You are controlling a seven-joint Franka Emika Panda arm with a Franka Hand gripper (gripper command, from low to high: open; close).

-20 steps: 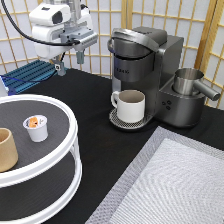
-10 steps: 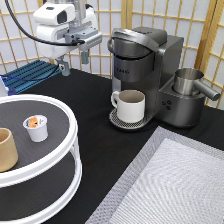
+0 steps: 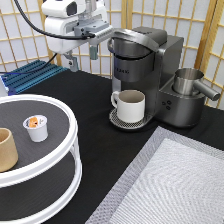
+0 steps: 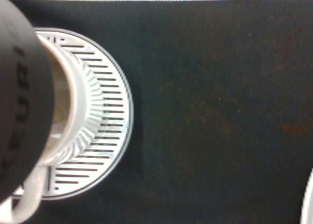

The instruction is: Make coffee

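Observation:
A dark coffee machine [image 3: 155,65] stands at the exterior view's top, its lid shut. A white mug [image 3: 131,105] sits on its round drip tray [image 3: 116,120]. A white coffee pod [image 3: 36,127] stands on the top tier of a round two-tier stand [image 3: 70,125] at the exterior view's left. My gripper [image 3: 83,57] hangs open and empty high above the table, just left of the machine's head. The wrist view shows the drip tray grate [image 4: 100,115], the mug's rim [image 4: 63,100] and the machine's dark head [image 4: 14,100] from above.
A tan cup [image 3: 6,150] stands at the stand's left edge. A steel pitcher [image 3: 189,82] sits at the machine's right side. A grey woven mat [image 3: 175,185] covers the exterior view's bottom right. A blue rack [image 3: 30,75] lies at the far left.
My gripper has moved toward the exterior view's right, closer to the coffee machine's head. It stays open and empty. Nothing on the table has moved.

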